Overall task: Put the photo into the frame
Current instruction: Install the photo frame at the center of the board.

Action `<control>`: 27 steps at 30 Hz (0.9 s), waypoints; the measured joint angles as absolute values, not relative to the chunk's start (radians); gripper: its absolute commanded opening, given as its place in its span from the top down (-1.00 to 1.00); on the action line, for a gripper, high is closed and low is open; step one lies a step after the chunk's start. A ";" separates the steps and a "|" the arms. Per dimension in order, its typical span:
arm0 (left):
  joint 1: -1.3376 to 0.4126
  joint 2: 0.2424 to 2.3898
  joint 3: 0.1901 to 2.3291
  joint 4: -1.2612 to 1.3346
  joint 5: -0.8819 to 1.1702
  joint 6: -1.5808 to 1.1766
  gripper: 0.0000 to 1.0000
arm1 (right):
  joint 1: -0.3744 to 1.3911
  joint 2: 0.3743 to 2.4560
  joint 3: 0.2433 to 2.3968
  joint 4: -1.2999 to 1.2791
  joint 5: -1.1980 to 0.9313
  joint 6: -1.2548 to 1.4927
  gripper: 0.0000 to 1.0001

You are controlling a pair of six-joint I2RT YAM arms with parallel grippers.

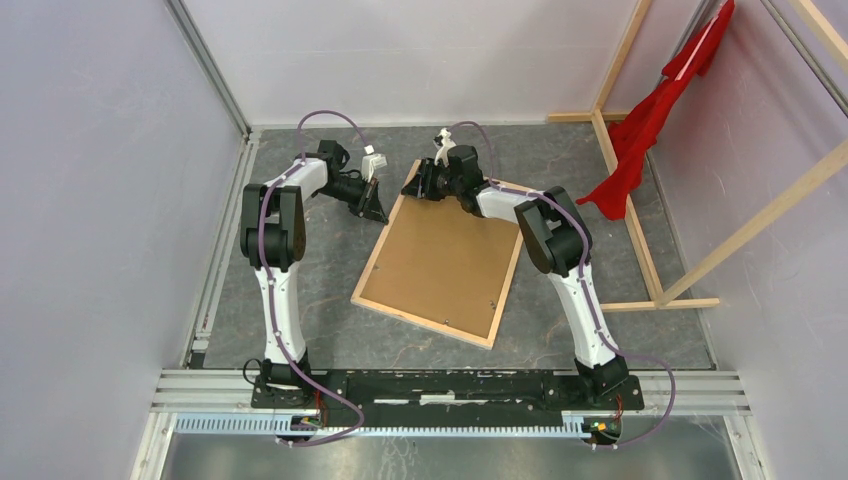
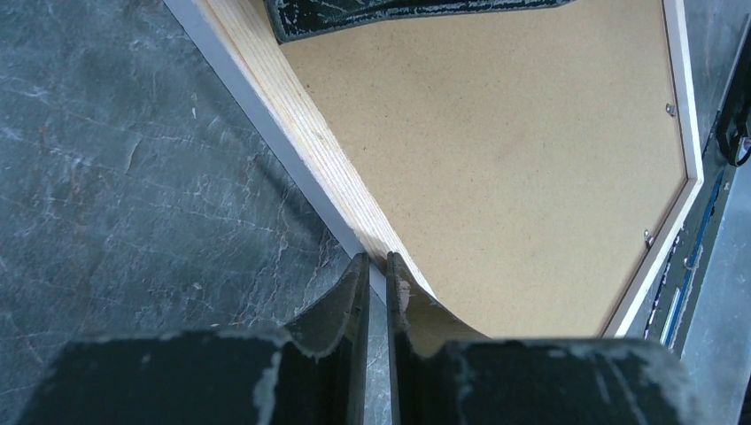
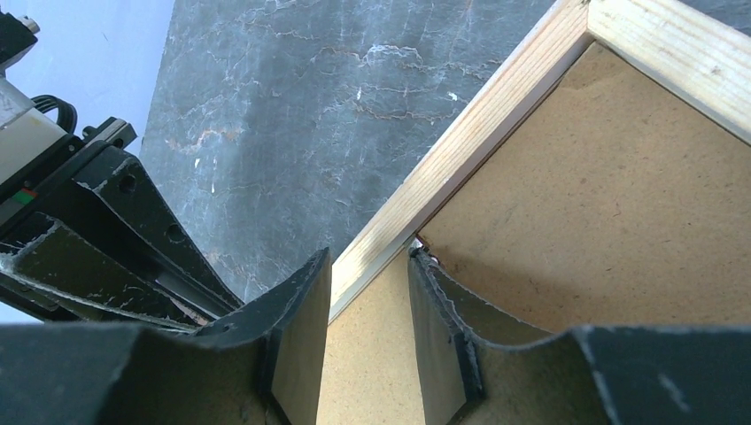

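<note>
top: frame (image 1: 440, 262) lies back-up between both grippers, photo unseen | left wrist: left gripper (image 2: 378, 276) nearly closed against the frame's wooden rail; hold steady | right wrist: right gripper (image 3: 369, 270) half-apart, straddling the left rail beside backing board (image 3: 611, 212); seat squarely

The frame (image 1: 372, 262) shows bare pale wood with visible grain on its back, holding a matt, speckled brown fibreboard panel (image 1: 445, 262). The table (image 1: 300, 290) looks like smooth grey marbled stone.
</note>
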State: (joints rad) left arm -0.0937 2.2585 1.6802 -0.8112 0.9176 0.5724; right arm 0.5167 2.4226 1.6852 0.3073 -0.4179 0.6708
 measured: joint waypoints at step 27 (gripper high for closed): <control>-0.080 2.205 1.644 -0.902 0.801 0.690 0.50 | 0.304 1.719 1.019 0.174 -0.114 0.566 -0.96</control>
